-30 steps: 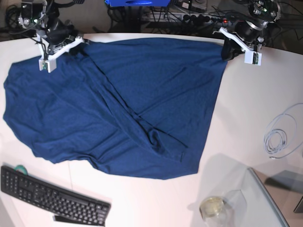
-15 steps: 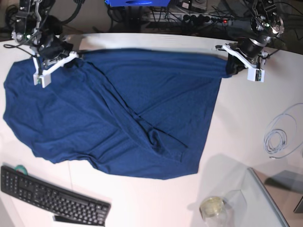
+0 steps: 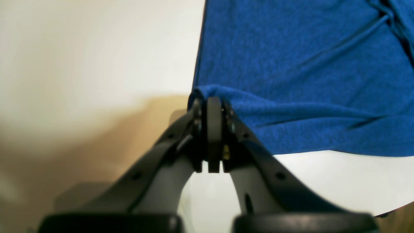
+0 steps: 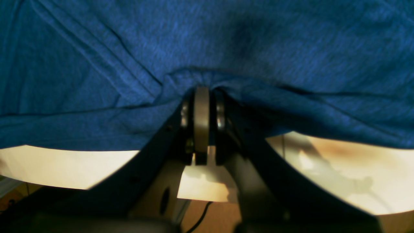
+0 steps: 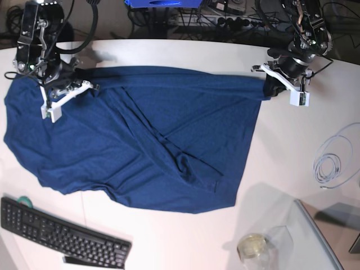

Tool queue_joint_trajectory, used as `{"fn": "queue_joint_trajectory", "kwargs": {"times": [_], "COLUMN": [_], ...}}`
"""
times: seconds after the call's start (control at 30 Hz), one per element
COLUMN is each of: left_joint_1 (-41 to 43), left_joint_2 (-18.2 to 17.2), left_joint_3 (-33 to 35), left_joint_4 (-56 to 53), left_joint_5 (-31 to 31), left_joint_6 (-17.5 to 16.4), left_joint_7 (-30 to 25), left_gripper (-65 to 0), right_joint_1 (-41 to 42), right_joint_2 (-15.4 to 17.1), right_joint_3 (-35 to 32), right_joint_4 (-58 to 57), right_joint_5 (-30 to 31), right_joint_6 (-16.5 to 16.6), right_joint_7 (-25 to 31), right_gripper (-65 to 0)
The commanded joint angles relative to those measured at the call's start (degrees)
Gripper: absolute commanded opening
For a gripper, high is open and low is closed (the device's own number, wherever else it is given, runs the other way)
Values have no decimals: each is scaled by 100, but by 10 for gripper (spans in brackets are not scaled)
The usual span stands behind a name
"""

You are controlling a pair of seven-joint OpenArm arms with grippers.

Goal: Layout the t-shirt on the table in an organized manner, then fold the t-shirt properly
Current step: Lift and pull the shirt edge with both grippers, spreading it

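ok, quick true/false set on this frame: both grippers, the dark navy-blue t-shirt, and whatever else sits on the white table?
1. The left gripper is shut on the dark navy-blue t-shirt. True.
2. The right gripper hangs open above the cloth. False: it is shut on the shirt's edge.
3. The t-shirt lies flat and smooth. False: a diagonal ridge of creases crosses its middle.
4. A black keyboard sits on the white table at the near edge. True.
5. The coiled pale cable rests on the shirt. False: it lies apart on bare table.
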Motion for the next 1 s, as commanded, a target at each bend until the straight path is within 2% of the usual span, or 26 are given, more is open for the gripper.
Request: {"fn": "queue_joint_trajectory", "kwargs": {"times": [0.0,0.07,0.13,0.23,0.27,0.37,0.47,0.6,0.67,0.73,0.83,0.97], "left_joint_1": [-49,-146,-216,-375,-419,-489,-498,-498,-489,-489,-454,-260], "left_joint_2": [-53,-53,-62,-80,-80,-80,-89,-97,-80,-80,-45,114], "left_joint_3": [-26,-26,-35,-26,-26,-26,-35,-53,-88,-97,-343,-932], "left_joint_4": [83,57,-75,-260,-286,-312,-286,-286,-286,-260,-40,470], "left_joint_5": [-63,-63,-63,-63,-63,-63,-63,-63,-98,-115,-124,-124], "left_joint_6": [-23,-23,47,469,557,663,671,671,671,671,671,583], "left_joint_7": [-100,-100,-100,-100,-109,-109,-109,-109,-127,-127,-135,-109], "left_gripper": [-650,-650,-650,-650,-650,-650,-637,-309,-188,-110,-38,-10], "right_joint_1": [56,153,205,249,249,144,30,30,30,65,65,-94], "right_joint_2": [37,37,37,55,142,336,301,309,327,353,353,353], "right_joint_3": [8,8,8,8,17,96,799,1801,2294,2610,2988,3173], "right_joint_4": [68,32,32,76,120,375,578,551,481,331,112,-161], "right_joint_5": [35,35,35,35,35,35,35,35,35,35,44,35], "right_joint_6": [22,22,22,22,22,22,22,31,57,66,83,628], "right_joint_7": [55,37,20,20,46,64,64,64,64,73,363,846], "right_gripper": [-635,-581,-476,-309,-276,-276,-275,-237,-218,-216,-216,-222]}}
